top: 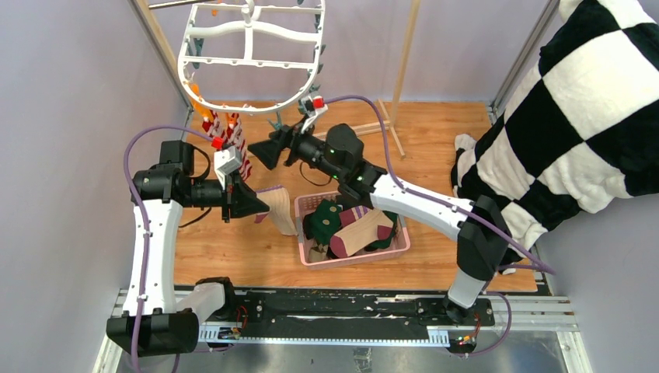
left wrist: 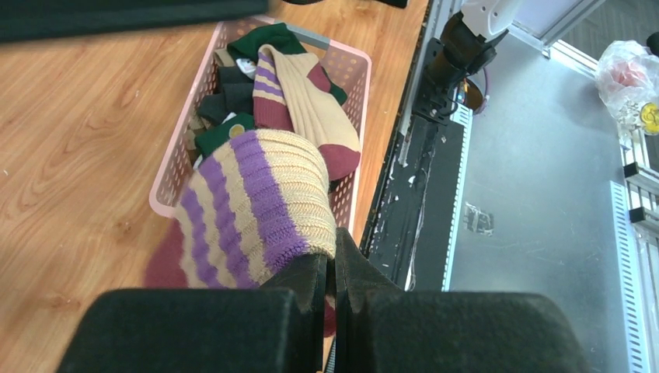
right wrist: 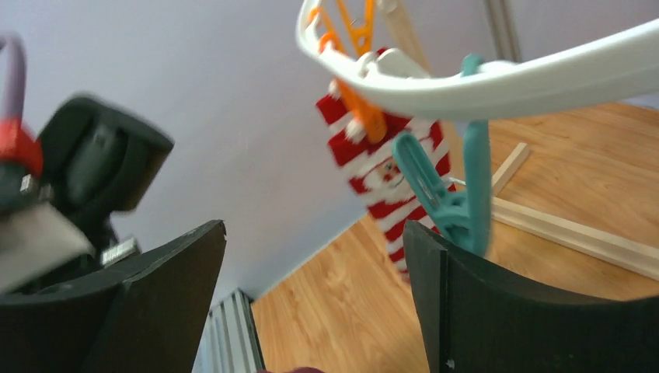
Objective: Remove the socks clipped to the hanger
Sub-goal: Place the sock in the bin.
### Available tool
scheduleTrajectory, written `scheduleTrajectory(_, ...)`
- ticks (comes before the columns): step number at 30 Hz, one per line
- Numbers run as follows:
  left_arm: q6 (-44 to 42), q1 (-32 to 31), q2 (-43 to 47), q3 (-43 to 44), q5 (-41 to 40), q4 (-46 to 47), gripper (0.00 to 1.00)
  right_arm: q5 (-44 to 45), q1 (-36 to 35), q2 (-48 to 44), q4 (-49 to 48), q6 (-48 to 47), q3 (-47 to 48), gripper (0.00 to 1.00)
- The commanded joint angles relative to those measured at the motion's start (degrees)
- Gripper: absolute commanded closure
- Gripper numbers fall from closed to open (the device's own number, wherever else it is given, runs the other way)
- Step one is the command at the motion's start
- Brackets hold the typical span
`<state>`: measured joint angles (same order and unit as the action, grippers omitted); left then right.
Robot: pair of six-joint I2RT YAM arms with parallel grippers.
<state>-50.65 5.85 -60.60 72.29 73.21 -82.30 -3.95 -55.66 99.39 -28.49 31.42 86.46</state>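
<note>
The white hanger (top: 249, 54) hangs at the top, with a red-and-white striped sock (top: 233, 136) still clipped at its lower left. My left gripper (top: 252, 203) is shut on a tan sock with purple stripes (top: 281, 210), held just left of the pink basket. The left wrist view shows that sock (left wrist: 256, 202) pinched between the closed jaws of the left gripper (left wrist: 332, 264). My right gripper (top: 260, 151) is open below the hanger rim (right wrist: 497, 81). In its wrist view the right gripper (right wrist: 315, 233) holds nothing. A teal clip (right wrist: 455, 194) touches its right finger, with the striped sock (right wrist: 385, 183) behind on an orange clip (right wrist: 361, 116).
The pink basket (top: 353, 262) at centre holds several socks; its wall (left wrist: 362, 109) shows in the left wrist view. A big black-and-white checkered cloth (top: 575, 116) fills the right side. Wooden rack posts (top: 404, 54) stand at the back.
</note>
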Motion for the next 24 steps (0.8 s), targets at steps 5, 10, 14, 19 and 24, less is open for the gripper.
scheduleTrajectory(5,0.04,-0.36,0.42,-0.69,1.37,-0.14,1.0,-29.98,4.92,-12.4,-18.05,-5.1,-19.44,0.03)
scheduleTrajectory(10,1.35,-0.38,0.03,-1.04,2.35,-0.14,1.0,-36.9,5.01,-15.84,-15.52,-16.91,-25.28,0.02)
scheduleTrajectory(14,1.93,-0.43,-0.2,-1.06,2.17,-0.14,1.0,-40.99,4.37,-15.29,-13.54,-24.27,-24.62,0.01)
scheduleTrajectory(19,2.52,-0.5,0.02,-0.75,2.17,-0.1,1.0,-42.96,3.2,-12.6,-8.42,-29.31,-21.33,0.01)
scheduleTrajectory(24,3.02,-0.5,-0.13,-0.27,2.22,-0.16,1.0,-44.86,1.39,-11.16,-4.55,-32.48,-20.08,0.09)
